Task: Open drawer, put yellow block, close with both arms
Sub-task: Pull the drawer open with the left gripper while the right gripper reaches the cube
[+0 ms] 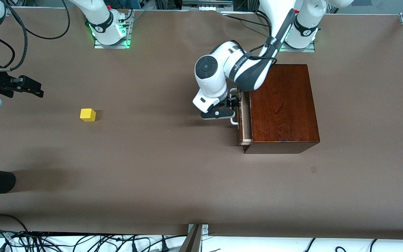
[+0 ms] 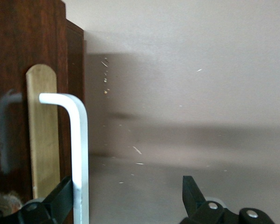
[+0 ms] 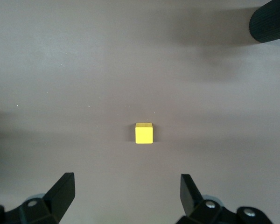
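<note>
**Left claw at the drawer handle, block waiting on open table**

The drawer (image 1: 245,119) sits pulled out a little from the dark mahogany box (image 1: 282,105), its pale wooden side showing along the box's edge that faces the right arm's end of the table. Its white handle (image 2: 79,154) stands just off the reddish-brown front. The left claw (image 1: 234,105) is right at this handle, fingers spread wide; in the left wrist view one finger (image 2: 60,198) lies against the bar and the other stands well apart from it, so nothing is clamped.

The yellow block (image 1: 87,114) rests alone on the brown table (image 1: 173,175), well apart from the box, at about 9 o'clock from the drawer in the front view.

The right claw (image 1: 30,87) hangs over the table at roughly 10 o'clock from the block, its fingers (image 3: 63,189) also wide and holding nothing; its wrist view shows the block between them, farther on.
</note>
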### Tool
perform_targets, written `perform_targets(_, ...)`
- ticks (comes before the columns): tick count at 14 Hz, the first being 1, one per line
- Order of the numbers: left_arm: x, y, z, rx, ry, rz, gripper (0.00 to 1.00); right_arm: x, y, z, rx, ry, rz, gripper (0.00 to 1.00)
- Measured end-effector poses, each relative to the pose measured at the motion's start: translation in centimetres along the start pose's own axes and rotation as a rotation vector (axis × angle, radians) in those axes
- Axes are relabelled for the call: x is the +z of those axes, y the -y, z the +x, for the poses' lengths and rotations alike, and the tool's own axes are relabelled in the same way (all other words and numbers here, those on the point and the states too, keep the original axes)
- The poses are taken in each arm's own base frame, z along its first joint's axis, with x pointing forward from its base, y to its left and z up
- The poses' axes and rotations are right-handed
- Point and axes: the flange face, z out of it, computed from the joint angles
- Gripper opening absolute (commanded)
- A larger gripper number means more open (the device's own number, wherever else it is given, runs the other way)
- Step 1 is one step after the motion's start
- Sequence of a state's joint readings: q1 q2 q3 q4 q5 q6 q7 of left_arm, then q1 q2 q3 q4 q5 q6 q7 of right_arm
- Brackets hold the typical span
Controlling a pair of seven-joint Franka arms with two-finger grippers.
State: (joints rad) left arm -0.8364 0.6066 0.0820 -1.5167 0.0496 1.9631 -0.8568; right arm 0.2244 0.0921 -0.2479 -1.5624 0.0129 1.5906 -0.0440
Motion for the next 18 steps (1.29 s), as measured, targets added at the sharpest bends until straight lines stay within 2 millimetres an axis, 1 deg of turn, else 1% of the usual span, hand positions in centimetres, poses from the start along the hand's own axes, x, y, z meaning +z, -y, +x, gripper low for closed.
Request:
perform_targets(1,0.2,-0.5,-0.2,-0.007,-0.002,0.002,1.0,0.0,0.0,0.0,0.0,0.0,0.0,1.0)
perform_targets(3,0.6,-0.8,-0.1,-0.024,0.001,0.015,1.0,0.1,0.0,0.1,0.0,0.002,0.0,1.0)
perform_targets(5,0.6,-0.9,0.0,-0.034,0.004,0.021,1.0,0.9,0.0,0.2,0.0,0.0,-0.001,1.0)
perform_targets(9,0.5,-2.0,-0.2,-0.085,-0.013,0.02,1.0,4.6,-0.1,0.7,0.002,0.004,-0.001,1.0)
perform_targets(11,0.4,-2.4,-0.2,-0.121,-0.02,0.025,1.0,6.2,-0.1,0.7,0.002,0.007,-0.001,1.0)
perform_targets(13,0.3,-3.2,-0.2,-0.143,-0.025,0.022,1.0,8.4,-0.2,0.8,0.003,0.001,-0.001,1.0)
perform_targets(14,0.2,-3.6,-0.3,-0.152,-0.026,0.015,1.0,9.9,-0.2,0.7,0.004,0.002,-0.001,1.0)
perform_targets(18,0.1,-4.4,-0.1,-0.165,-0.016,0.003,1.0,16.9,-0.3,-0.3,0.006,-0.008,-0.002,1.0)
